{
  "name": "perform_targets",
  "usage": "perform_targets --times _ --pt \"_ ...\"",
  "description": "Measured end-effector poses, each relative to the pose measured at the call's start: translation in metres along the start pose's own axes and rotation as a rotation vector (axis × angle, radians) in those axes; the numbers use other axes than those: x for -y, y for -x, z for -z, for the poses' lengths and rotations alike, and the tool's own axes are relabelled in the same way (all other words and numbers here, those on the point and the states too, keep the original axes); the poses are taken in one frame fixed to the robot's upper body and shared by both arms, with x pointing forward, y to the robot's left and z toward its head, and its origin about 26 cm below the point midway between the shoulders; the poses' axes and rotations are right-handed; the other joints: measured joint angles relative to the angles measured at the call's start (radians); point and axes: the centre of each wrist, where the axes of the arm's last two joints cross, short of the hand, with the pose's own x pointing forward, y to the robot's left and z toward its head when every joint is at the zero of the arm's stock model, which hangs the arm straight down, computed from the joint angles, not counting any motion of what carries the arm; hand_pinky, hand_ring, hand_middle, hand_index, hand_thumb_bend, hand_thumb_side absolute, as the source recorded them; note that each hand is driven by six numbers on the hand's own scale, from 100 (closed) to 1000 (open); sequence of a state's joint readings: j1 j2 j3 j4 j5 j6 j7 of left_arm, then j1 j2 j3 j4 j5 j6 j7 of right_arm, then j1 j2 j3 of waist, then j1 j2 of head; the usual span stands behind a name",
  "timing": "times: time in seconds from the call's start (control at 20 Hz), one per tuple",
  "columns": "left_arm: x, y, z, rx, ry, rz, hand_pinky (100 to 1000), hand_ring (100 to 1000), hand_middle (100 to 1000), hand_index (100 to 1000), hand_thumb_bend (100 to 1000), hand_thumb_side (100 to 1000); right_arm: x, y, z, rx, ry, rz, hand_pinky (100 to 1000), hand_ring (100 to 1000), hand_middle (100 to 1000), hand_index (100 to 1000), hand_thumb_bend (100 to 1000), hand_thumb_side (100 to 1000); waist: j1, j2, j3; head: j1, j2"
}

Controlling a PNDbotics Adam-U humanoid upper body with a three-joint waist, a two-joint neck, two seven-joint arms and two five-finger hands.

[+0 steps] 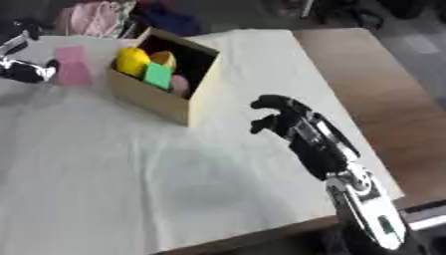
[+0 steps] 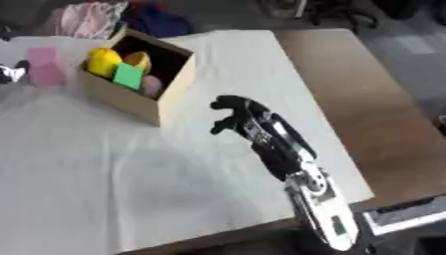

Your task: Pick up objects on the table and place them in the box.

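An open cardboard box (image 1: pixel 150 97) stands on the white cloth at the back left. Inside it lie a yellow object (image 1: pixel 132 61), an orange one (image 1: pixel 163 59), a green block (image 1: pixel 158 75) and a pink rounded thing (image 1: pixel 179 83). A pink block (image 1: pixel 71 64) stands on the cloth just left of the box. My left hand (image 1: pixel 28 70) is at the view's left edge, right beside that block; whether it touches it is unclear. My right hand (image 1: pixel 283 119) hovers to the right of the box, fingers curled, holding nothing.
The white cloth (image 1: pixel 131 169) covers most of the table, and bare brown wood (image 1: pixel 366 74) shows along the right side. Pink and dark clothing (image 1: pixel 91 17) is piled beyond the far edge.
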State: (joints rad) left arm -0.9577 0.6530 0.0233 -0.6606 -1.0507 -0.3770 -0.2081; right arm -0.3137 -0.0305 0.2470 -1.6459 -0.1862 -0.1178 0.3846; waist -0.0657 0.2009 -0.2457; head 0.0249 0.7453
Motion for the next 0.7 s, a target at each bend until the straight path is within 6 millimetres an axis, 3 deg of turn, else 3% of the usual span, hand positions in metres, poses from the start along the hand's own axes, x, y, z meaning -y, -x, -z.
perform_targets --times 0.15,0.3,0.35,0.4,0.45,0.7 --pt "0.005 0.002 -0.001 0.003 0.04 0.003 859 822 928 983 298 495 0.0 -0.001 0.001 0.002 -0.001 -0.001 840 632 791 847 100 702 -0.003 0.003 -0.001 0.0 -0.002" --pt "0.01 0.003 -0.003 0.012 0.074 0.012 852 816 919 981 322 500 0.0 -0.001 0.001 0.002 -0.001 -0.001 840 632 791 847 100 702 -0.004 0.003 -0.001 0.0 -0.004" --pt "0.011 0.003 -0.003 0.014 0.084 0.015 838 800 899 968 339 402 0.0 -0.001 0.001 0.002 -0.001 -0.001 840 632 791 847 100 702 -0.004 0.004 0.0 0.0 -0.004" --pt "0.011 0.003 -0.003 0.016 0.09 0.019 836 798 897 967 338 395 0.0 -0.001 0.001 0.002 -0.001 -0.001 840 632 791 847 100 702 -0.004 0.004 0.0 0.0 -0.004" --pt "0.013 0.004 -0.003 0.016 0.097 0.021 819 776 874 952 332 290 0.0 -0.001 0.001 0.002 -0.001 -0.001 840 632 791 847 100 702 -0.004 0.004 0.001 0.0 -0.005" --pt "0.014 0.003 -0.004 -0.013 0.05 0.02 821 769 873 947 331 226 0.0 -0.001 0.001 0.002 -0.001 -0.001 841 632 791 847 100 701 -0.005 0.004 0.005 0.0 -0.007"
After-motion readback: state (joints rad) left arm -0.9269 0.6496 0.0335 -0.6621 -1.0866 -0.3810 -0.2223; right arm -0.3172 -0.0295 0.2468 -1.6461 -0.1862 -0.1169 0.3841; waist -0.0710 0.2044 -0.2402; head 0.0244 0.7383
